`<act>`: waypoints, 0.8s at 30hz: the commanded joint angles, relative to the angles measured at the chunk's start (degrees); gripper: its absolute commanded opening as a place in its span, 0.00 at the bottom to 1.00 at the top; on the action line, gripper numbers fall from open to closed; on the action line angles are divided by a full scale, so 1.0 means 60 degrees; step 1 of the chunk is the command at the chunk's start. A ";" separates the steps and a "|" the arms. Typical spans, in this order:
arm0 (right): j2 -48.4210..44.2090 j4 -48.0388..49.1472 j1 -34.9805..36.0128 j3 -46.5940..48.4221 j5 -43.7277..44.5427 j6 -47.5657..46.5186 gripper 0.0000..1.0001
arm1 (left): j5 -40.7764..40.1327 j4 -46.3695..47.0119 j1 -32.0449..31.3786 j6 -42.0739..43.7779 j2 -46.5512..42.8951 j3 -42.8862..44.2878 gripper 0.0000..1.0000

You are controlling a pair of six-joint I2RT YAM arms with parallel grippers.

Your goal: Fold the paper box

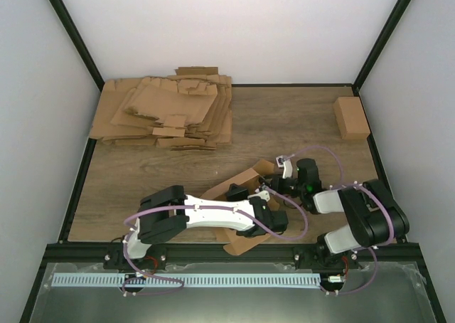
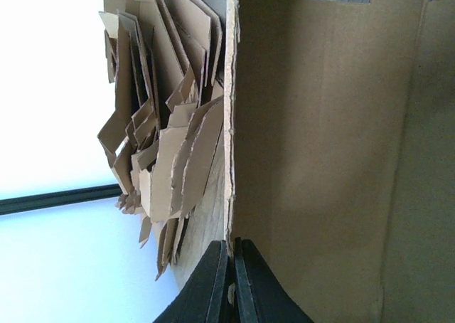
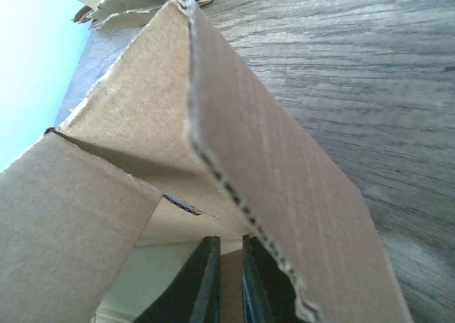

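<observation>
The paper box (image 1: 245,181) is a half-folded brown cardboard piece lying between the two arms near the table's front. In the left wrist view the box (image 2: 320,138) shows one broad inner panel. My left gripper (image 2: 229,255) is shut on that panel's thin raised edge. From above, the left gripper (image 1: 237,193) sits over the middle of the box. My right gripper (image 1: 274,188) is at the box's right end. Its black fingers stand almost together under a folded-over flap of the box (image 3: 263,159), and the right gripper (image 3: 231,266) has nothing in its narrow gap.
A thick heap of flat cardboard sheets (image 1: 167,113) lies at the back left, and the same heap (image 2: 163,124) shows behind the held panel. A small closed brown carton (image 1: 351,117) stands at the back right. Black frame posts and white walls bound the wooden table (image 1: 284,117).
</observation>
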 commanded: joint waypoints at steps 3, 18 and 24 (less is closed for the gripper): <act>-0.1109 -0.1028 0.0066 0.0263 0.0229 0.0060 0.16 | -0.0017 0.0278 -0.0019 0.0287 -0.0007 0.0238 0.04; -0.5575 -0.5657 0.0072 0.0044 0.1905 0.1121 0.49 | -0.0041 0.0370 0.0069 0.0345 -0.0098 0.0172 0.04; -0.6327 -0.7124 0.0065 -0.0006 0.0896 0.2283 0.54 | 0.0005 0.0378 0.0098 0.0347 -0.0164 0.0151 0.04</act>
